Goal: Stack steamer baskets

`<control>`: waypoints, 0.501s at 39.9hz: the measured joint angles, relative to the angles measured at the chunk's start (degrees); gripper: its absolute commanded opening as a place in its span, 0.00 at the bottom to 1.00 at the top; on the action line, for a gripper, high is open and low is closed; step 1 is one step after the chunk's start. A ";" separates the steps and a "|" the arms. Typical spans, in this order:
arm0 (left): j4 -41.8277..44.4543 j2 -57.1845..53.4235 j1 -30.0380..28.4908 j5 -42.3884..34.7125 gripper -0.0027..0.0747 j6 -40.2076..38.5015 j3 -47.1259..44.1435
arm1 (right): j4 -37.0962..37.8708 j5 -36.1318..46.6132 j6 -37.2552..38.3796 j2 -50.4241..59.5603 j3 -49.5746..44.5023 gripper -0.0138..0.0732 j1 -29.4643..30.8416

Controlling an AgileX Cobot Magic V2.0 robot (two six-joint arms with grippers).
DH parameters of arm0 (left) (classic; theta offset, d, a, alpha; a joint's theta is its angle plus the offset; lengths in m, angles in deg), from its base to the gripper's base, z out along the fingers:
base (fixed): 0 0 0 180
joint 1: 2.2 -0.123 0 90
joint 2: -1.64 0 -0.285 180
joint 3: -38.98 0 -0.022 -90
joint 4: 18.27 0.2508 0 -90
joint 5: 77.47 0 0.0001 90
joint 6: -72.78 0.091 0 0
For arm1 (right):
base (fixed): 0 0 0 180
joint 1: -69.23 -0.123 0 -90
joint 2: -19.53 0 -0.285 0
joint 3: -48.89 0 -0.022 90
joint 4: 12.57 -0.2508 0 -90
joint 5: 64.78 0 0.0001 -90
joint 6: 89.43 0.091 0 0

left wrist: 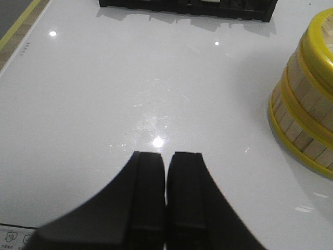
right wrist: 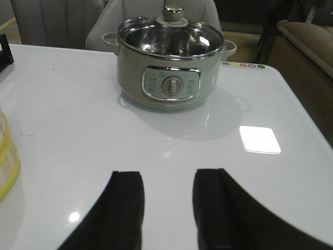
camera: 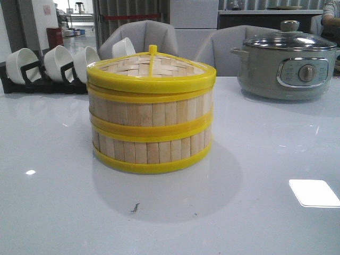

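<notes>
Since the steamer baskets [camera: 151,127] already stand stacked and lidded mid-table, with my left gripper [left wrist: 165,195] pressed together and my right gripper [right wrist: 167,208] spread apart, both empty, I'd judge it best to keep clear and not nudge the stack.

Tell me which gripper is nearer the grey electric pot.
Right. The right gripper faces the grey electric pot across bare table; the left gripper sees the steamer baskets and the black rack.
</notes>
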 measured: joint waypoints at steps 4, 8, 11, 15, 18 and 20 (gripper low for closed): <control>0.00 0.00 0.00 0.00 0.14 0.00 0.00 | 0.00 0.93 0.00 3.55 -3.70 0.53 0.00; 0.00 0.00 0.00 0.00 0.14 0.00 0.00 | 0.00 1.15 0.00 6.20 -6.62 0.52 0.00; 0.00 0.00 0.00 0.00 0.14 0.00 0.00 | 0.00 1.24 0.00 7.93 -8.74 0.48 0.00; 0.00 0.00 0.00 0.00 0.14 0.00 0.00 | 0.00 1.24 0.00 9.42 -10.82 0.21 0.00; 0.00 0.00 0.00 0.00 0.14 0.00 0.00 | 0.00 1.24 0.00 10.02 -11.49 0.23 0.00; 0.00 0.00 0.00 0.00 0.14 0.00 0.00 | 0.00 1.24 0.00 10.25 -11.73 0.24 0.00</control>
